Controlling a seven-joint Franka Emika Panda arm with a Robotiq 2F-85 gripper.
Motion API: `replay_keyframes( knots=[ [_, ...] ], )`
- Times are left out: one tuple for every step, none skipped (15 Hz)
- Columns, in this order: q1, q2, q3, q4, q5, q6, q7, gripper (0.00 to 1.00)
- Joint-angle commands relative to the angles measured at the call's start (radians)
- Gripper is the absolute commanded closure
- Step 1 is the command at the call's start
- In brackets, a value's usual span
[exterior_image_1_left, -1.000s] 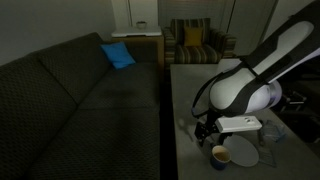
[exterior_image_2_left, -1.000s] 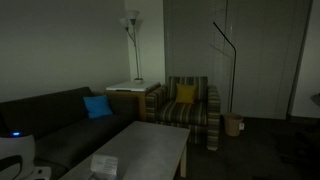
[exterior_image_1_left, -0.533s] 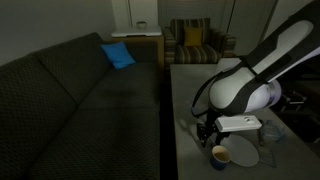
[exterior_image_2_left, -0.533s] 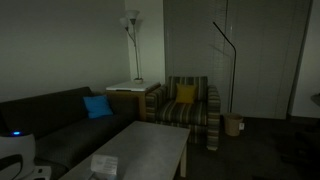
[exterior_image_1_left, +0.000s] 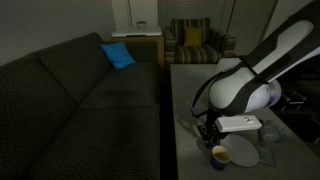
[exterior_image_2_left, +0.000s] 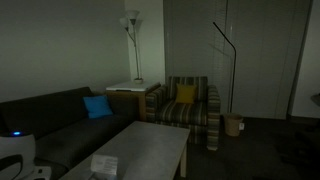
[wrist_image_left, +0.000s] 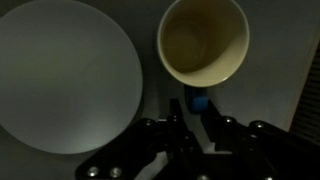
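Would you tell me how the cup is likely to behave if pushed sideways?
The cup looks empty and thin-walled, so probably light and quick to slide. It stands upright with a wide mouth, so a high push might tip it. Tipped, its round wall would likely roll.

Dim rm. Dark sofa (exterior_image_1_left: 80, 90) w/ blue cushion (exterior_image_1_left: 117, 55); striped armchair (exterior_image_2_left: 190, 112) w/ yellow cushion (exterior_image_2_left: 186, 95) beyond. White floor lamp (exterior_image_2_left: 131, 35) behind side table (exterior_image_2_left: 133, 92), corner. Grey coffee table (exterior_image_2_left: 150, 148) nr sofa.

A home living room is showing: a dark sofa (exterior_image_1_left: 80, 95) is bearing a blue cushion (exterior_image_1_left: 117, 55), with a striped armchair (exterior_image_2_left: 185, 112) (yellow pillow (exterior_image_2_left: 186, 94) on it) and a floor lamp (exterior_image_2_left: 132, 45) standing beyond the sofa's end.
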Motion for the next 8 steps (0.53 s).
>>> replay_keyframes(
  knots=[
    [0.005,0.000,-0.008,0.009,0.007,-0.029,0.001,0.82],
    [0.006,0.000,-0.008,0.008,0.007,-0.027,0.002,0.81],
    [0.006,0.000,-0.008,0.007,0.008,-0.027,0.003,0.86],
    [0.007,0.000,-0.008,0.007,0.008,-0.026,0.003,0.89],
    [0.007,0.000,-0.008,0.007,0.008,-0.026,0.003,0.93],
    [0.007,0.000,-0.008,0.007,0.008,-0.026,0.003,0.95],
    [0.006,0.000,-0.008,0.008,0.008,-0.027,0.003,0.93],
    [0.006,0.000,-0.008,0.008,0.008,-0.027,0.002,0.94]
  ],
)
